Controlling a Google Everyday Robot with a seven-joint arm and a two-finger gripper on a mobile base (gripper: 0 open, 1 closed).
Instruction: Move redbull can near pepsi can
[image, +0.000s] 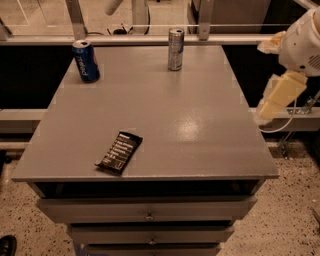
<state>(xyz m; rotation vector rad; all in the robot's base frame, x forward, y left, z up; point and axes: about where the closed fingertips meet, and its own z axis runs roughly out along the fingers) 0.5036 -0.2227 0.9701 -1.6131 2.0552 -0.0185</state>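
The redbull can (175, 49), slim and silver-grey, stands upright at the far edge of the grey table (170, 105), right of centre. The pepsi can (86, 61), wider and deep blue, stands upright at the far left corner, well apart from it. My gripper is in view. The white and cream gripper (290, 70) shows at the right edge, beyond the table's right side and clear of both cans.
A black snack bar wrapper (119, 152) lies flat near the table's front left. Drawers (148, 210) sit under the tabletop. A metal rail (150, 26) and window frame run behind the far edge. Speckled floor lies on both sides.
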